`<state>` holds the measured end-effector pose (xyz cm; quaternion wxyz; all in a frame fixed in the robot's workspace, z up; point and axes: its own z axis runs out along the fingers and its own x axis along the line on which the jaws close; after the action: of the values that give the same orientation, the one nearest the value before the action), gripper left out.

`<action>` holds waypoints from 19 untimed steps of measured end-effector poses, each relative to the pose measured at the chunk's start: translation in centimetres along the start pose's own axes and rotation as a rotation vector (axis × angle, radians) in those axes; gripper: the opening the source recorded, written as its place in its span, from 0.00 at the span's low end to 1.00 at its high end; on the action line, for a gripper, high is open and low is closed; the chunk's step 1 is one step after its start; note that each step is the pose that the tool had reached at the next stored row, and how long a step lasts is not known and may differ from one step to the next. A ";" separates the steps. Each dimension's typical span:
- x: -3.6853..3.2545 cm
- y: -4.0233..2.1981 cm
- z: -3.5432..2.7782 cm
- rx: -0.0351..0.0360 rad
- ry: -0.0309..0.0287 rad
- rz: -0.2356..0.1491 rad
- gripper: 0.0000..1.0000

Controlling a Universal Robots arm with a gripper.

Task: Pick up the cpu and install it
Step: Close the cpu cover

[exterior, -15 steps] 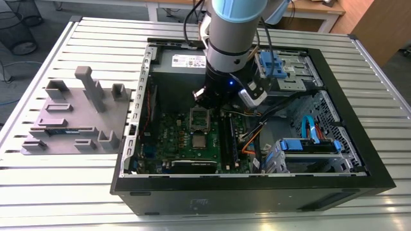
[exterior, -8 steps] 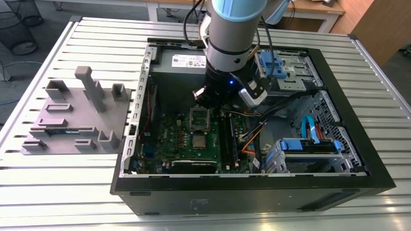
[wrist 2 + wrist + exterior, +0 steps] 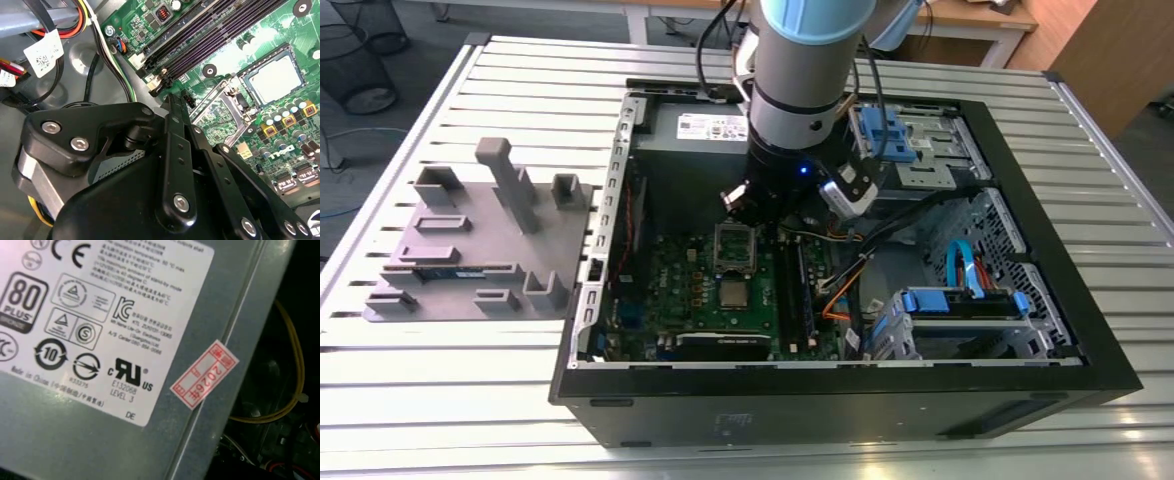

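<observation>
Cpu (image 3: 736,293) lies lower centre of the exterior view, and looks flat in its socket on the motherboard (image 3: 674,290). Gripper (image 3: 750,203) hangs mid-frame over the open socket frame (image 3: 736,245), clear of the chip. It is fully shut and holds nothing. Keep any contact level and light, since a tilt probably risks bent pins.

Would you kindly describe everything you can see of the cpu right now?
The cpu is a small flat square chip with a pale silver metal top. It lies flat, face up, inside a dark-rimmed socket on the green motherboard. The metal frame sits beside it, swung open rather than over it. Nothing is seen resting on it or gripping it.
</observation>
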<state>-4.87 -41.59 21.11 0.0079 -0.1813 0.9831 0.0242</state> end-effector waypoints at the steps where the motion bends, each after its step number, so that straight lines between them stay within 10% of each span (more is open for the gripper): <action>1: 0.00 0.00 0.00 0.0000 0.0000 0.000 0.11; 19: -0.01 0.02 -0.50 -0.0003 0.0001 -0.004 0.11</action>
<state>-4.87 -41.59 21.61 0.0079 -0.1835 0.9827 0.0243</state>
